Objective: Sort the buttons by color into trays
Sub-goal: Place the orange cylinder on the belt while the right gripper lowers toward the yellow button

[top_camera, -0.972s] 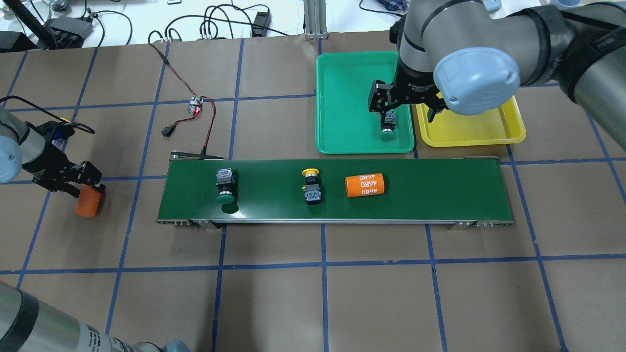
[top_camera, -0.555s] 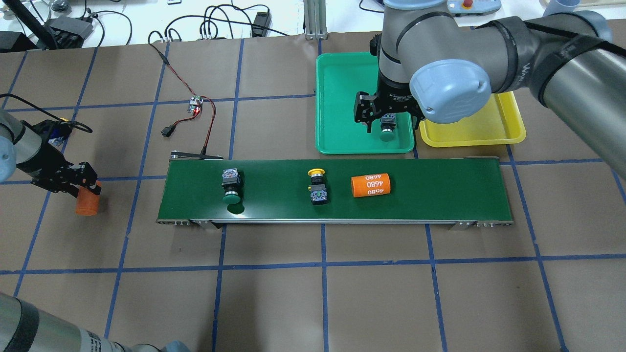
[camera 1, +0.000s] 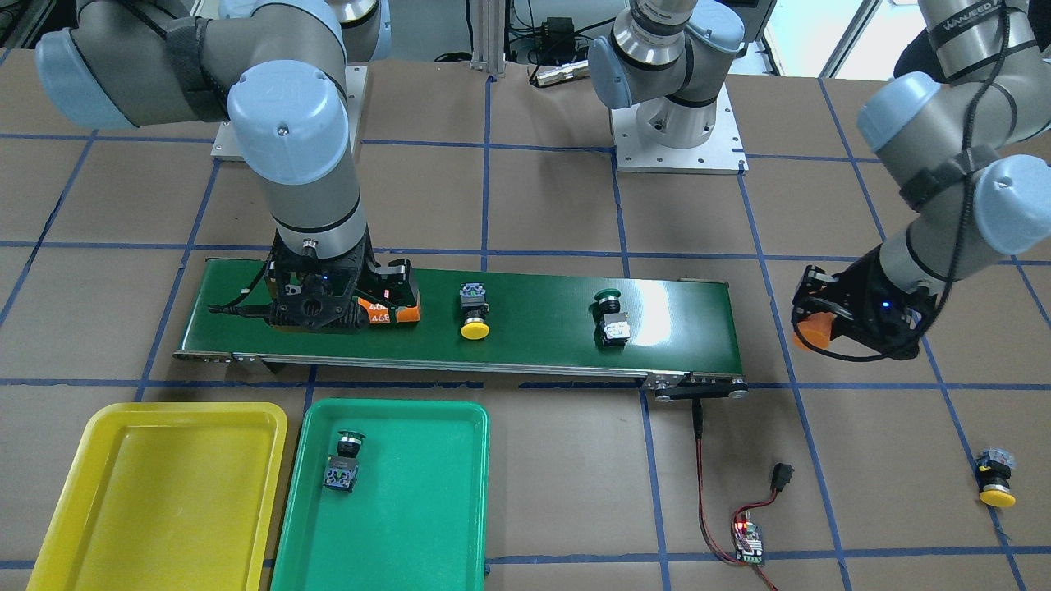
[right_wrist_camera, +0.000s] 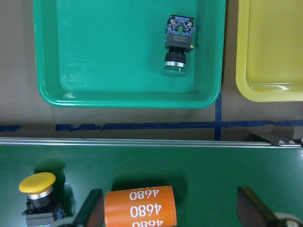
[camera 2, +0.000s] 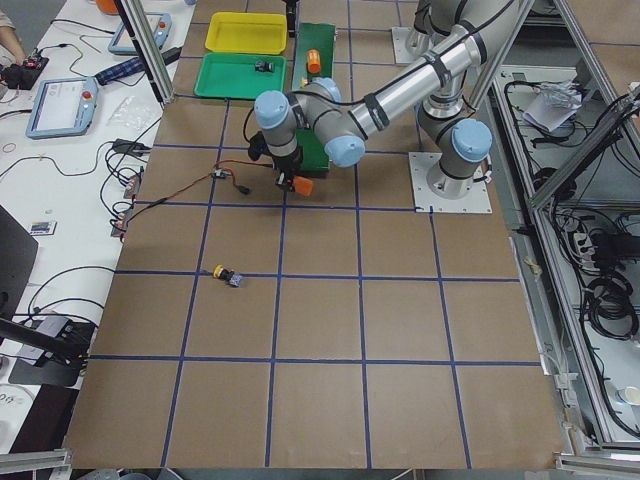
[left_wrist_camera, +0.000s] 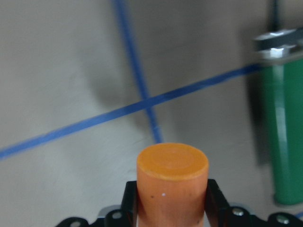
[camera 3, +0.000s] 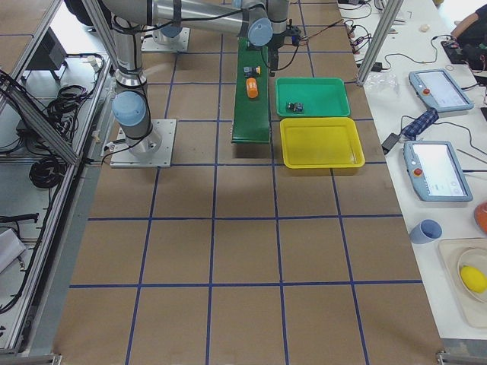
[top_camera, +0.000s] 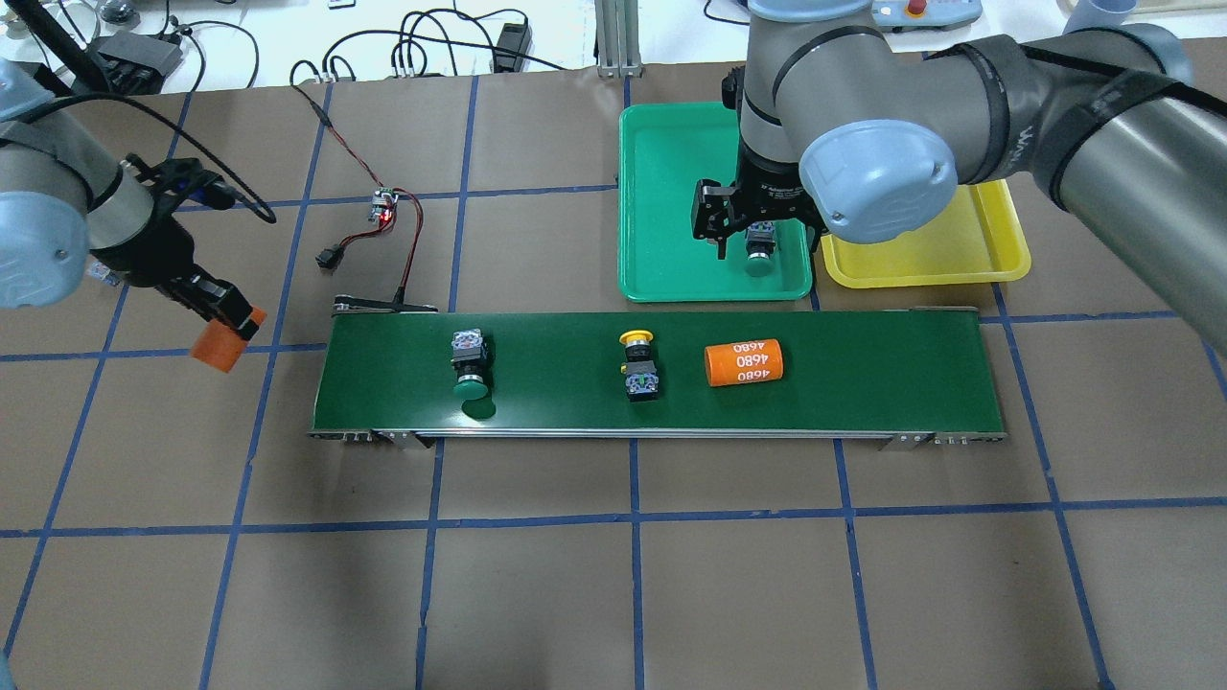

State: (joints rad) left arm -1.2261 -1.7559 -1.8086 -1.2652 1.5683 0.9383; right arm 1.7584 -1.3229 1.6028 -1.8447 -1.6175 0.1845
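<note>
From my station the biggest thing in view is the brown bench (top_camera: 613, 594), gridded with blue tape, with the long dark green belt (top_camera: 863, 393) laid across it. Across the belt from the robot, at its right-hand end, the yellow tray (camera 1: 164, 509) and green tray (camera 1: 410, 525) sit just beside each other. The green tray holds the first green button (right_wrist_camera: 177, 47), on its side near the wall next to the yellow tray, cap pointing at the belt. The right end effector (right_wrist_camera: 171, 212) hangs over the belt with its fingers spread wide and nothing gripped. The 4680 cylinder (top_camera: 745, 363) lies on the belt between them, orange, with "4680" in white repeated in rows. The left end effector (top_camera: 222, 319) is clamped on the plain cylinder (left_wrist_camera: 173, 184), also orange, held over bare bench just off the belt's left end. The second green button (top_camera: 470, 369) and the belt yellow button (top_camera: 639, 364) lie on the belt, well apart, green cap toward the robot and yellow cap away. The stray yellow button (camera 1: 995, 480) lies on open bench far to the robot's left. Each button has a domed cap, a metal collar, a black body and a grey-blue block at the tail.
</note>
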